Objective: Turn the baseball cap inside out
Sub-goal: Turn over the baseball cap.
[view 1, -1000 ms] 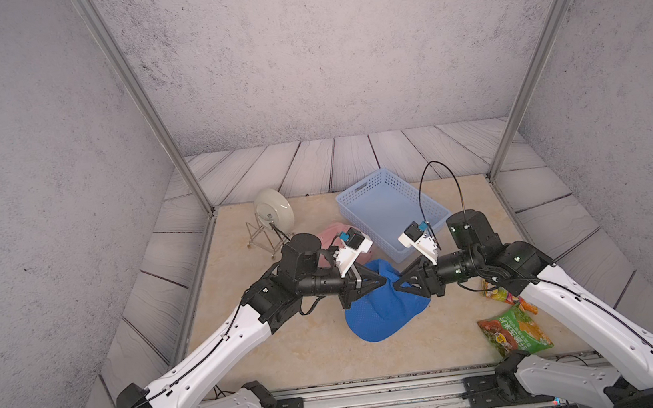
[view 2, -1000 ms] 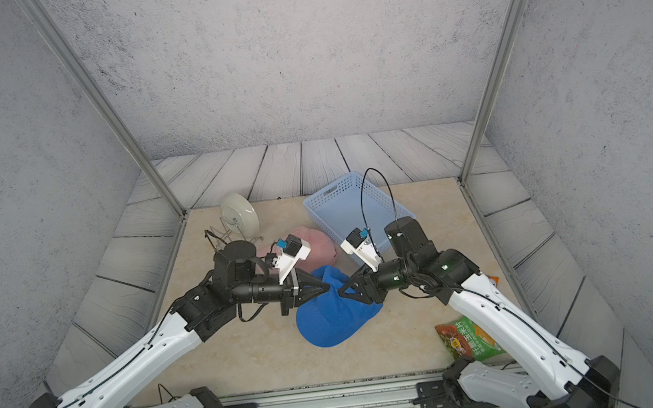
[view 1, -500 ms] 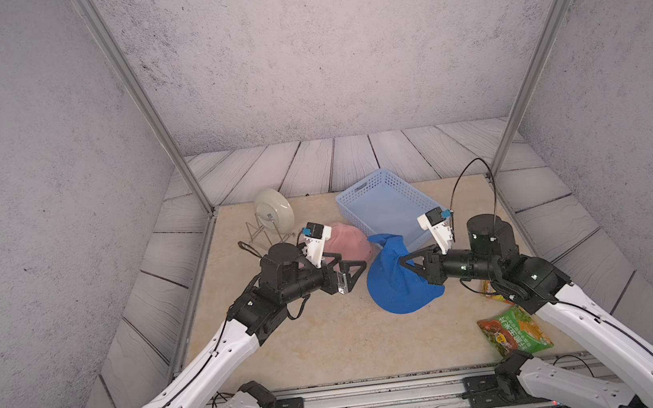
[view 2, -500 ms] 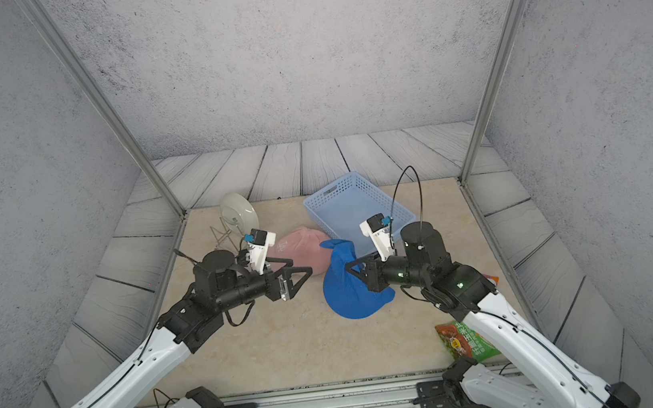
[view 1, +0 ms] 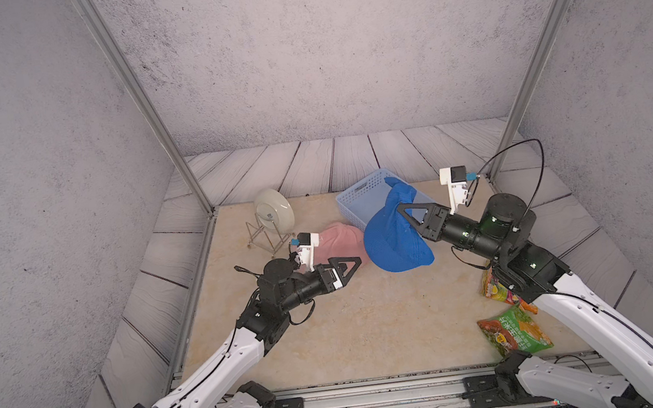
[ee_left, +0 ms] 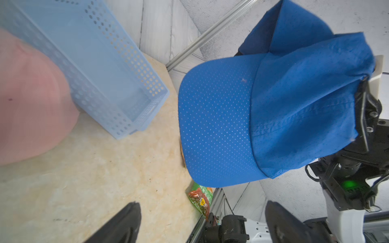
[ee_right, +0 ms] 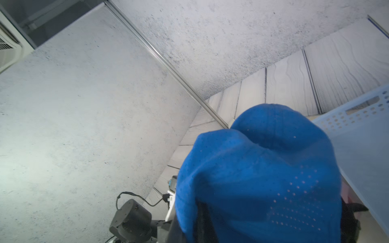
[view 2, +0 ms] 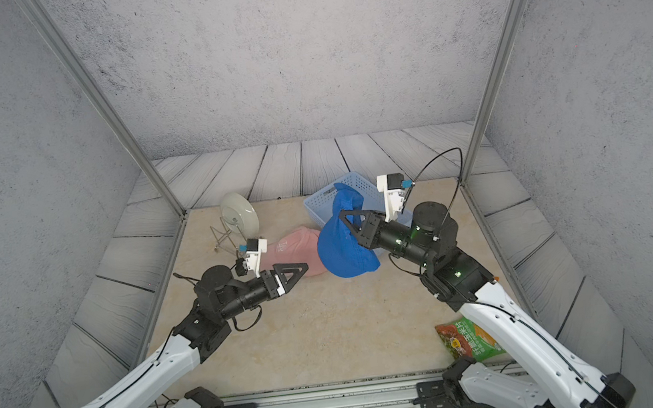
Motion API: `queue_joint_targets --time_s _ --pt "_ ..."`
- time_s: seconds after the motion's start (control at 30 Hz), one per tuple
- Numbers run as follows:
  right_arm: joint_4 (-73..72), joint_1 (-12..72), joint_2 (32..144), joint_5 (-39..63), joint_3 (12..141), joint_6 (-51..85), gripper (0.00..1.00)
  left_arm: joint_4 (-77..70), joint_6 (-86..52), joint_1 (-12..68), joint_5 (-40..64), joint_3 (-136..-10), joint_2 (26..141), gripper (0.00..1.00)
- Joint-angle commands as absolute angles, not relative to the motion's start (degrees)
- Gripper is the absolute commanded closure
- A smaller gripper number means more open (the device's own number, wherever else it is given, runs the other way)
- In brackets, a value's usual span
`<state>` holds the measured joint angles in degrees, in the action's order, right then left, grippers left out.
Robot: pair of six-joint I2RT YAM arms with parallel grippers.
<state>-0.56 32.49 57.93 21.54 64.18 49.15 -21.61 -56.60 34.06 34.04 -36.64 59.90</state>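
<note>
Blue cap [view 1: 393, 235] vertical, brim [view 1: 403, 257] down

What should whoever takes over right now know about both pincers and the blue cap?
Left pincer: open and empty, well above the table near the pink cap.
Right pincer: shut on the crown of the blue cap, holding it up by the basket with the brim hanging down.
Done: cap picked up, in a one-arm grip.
Left: the crown looks bunched and not clearly turned. Probably bring the left pincer in to work the crown through, then set the cap down.
</note>
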Motion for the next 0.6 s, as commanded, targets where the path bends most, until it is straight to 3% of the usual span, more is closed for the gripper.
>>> queue_joint_targets --time_s 0.0,0.33,0.57 --pt "-7.8 32.5 59.0 25.6 66.7 53.2 1.00 -28.4 -57.5 33.7 42.4 -40.9 63.6 0.02" --pt "-11.5 32.5 59.3 28.1 65.7 57.5 1.00 -34.6 -55.2 33.9 46.2 -47.0 68.4 0.01" --pt "4.9 32.4 55.7 19.0 64.2 47.1 1.00 -33.9 -52.7 33.9 31.6 -40.7 58.1 0.55"
